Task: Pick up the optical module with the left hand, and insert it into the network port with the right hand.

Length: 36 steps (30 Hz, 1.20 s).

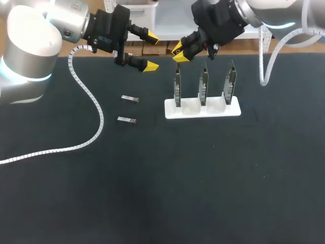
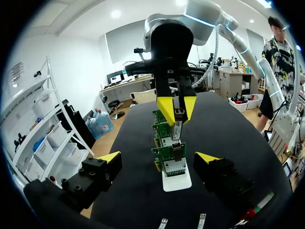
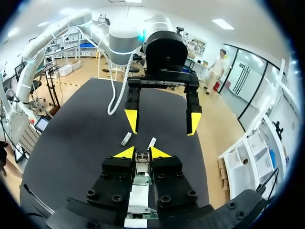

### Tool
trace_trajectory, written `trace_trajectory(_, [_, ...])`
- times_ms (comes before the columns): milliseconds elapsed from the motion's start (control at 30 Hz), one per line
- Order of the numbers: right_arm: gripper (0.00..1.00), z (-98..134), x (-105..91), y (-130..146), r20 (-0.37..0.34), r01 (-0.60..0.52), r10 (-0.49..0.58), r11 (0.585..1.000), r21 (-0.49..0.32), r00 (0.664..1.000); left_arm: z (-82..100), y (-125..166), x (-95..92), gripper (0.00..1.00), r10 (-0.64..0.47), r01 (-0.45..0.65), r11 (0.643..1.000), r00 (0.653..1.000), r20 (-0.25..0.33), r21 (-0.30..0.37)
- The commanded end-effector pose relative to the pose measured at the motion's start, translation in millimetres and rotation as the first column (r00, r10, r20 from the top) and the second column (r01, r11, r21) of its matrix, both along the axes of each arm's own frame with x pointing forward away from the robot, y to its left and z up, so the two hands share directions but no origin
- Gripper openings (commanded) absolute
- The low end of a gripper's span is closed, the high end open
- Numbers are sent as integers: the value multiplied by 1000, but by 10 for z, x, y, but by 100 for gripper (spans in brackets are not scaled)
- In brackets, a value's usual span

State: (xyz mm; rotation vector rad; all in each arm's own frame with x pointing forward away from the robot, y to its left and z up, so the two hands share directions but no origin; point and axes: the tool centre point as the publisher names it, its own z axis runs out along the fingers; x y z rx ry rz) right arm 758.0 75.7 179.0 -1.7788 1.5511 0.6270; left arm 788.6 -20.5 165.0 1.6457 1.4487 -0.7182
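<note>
My right gripper (image 1: 179, 52) is shut on a small silver optical module (image 3: 142, 160), which shows between its yellow tips. It hangs just above the leftmost green circuit board (image 1: 177, 84) on the white stand (image 1: 202, 109). The left wrist view has that module (image 2: 177, 120) pointing down at the nearest board (image 2: 170, 153). My left gripper (image 1: 151, 51) is open and empty, hovering left of the stand, its fingers (image 3: 131, 119) facing the right gripper. Two more modules (image 1: 130, 99) (image 1: 126, 120) lie flat on the black table left of the stand.
The stand carries three upright boards, the others in the middle (image 1: 203, 84) and on the right (image 1: 231, 84). A white coiled cable (image 1: 94, 104) trails from my left arm across the table's left side. Another coiled hose (image 1: 263, 61) hangs from my right arm to the right of the stand.
</note>
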Motion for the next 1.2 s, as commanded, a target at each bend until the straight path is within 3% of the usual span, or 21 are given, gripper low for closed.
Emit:
trace_trajectory(33, [0,20,-121,-16,24,12,-12,1000,8,1000,3,-4,18,100,-3,3,1000,1000,-3,5])
trace_trajectory(1200, [0,-159,6,39,-23,-34,35,999,39,999,3,-4,18,100,-3,3,1000,1000,-3,5])
